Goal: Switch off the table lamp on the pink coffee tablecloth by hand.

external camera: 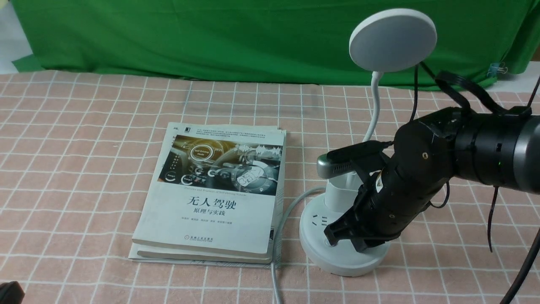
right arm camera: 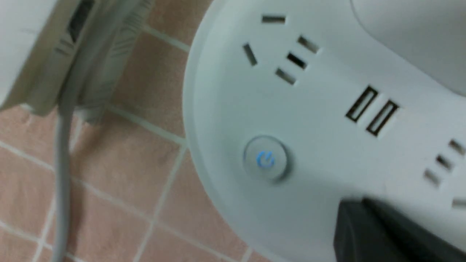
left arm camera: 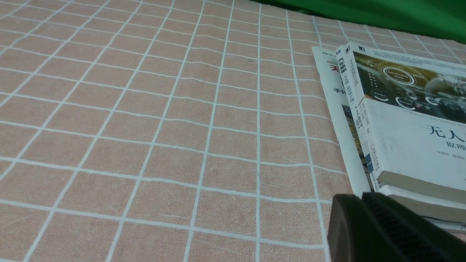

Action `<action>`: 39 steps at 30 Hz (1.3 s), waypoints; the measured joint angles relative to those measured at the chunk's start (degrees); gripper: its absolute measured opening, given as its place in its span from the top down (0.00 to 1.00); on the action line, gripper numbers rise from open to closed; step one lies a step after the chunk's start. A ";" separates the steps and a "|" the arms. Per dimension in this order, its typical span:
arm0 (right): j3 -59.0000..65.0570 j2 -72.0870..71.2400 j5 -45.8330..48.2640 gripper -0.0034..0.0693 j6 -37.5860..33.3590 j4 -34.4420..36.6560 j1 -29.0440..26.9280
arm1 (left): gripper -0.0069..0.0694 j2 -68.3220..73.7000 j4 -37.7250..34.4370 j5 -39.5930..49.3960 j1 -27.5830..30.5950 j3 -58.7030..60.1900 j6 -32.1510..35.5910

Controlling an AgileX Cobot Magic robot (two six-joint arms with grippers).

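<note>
The white table lamp stands on the pink coffee tablecloth (external camera: 84, 126), with its disc head (external camera: 392, 40) up on a bendy neck. My right gripper (external camera: 331, 236) is shut and empty, its tip down over the front of the lamp's round base (external camera: 346, 257). In the right wrist view the shut tip (right arm camera: 360, 205) lies close beside a round button (right arm camera: 265, 159) with a blue lit power sign, not on it. I cannot tell if the tip touches the base (right arm camera: 320, 109). My left gripper (left arm camera: 362, 198) is shut and empty, well above the cloth (left arm camera: 145, 127).
A stack of white books (external camera: 215, 198) lies left of the lamp, also in the left wrist view (left arm camera: 407, 120). The lamp's grey cable (external camera: 276, 274) runs forward between books and base. A green backdrop (external camera: 211, 38) hangs behind. The left arm's end (external camera: 8, 291) shows at the near left corner.
</note>
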 joint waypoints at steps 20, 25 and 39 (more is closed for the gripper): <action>0.30 -3.20 -0.07 0.89 -0.19 0.07 0.00 | 0.90 0.00 0.00 0.00 0.00 0.00 0.00; 0.01 -0.27 0.14 0.89 -0.84 0.04 0.00 | 0.90 0.00 0.00 0.00 0.00 0.00 0.00; 0.30 -6.64 0.53 0.89 -1.71 0.04 0.00 | 0.90 0.00 0.00 0.00 0.00 0.00 0.00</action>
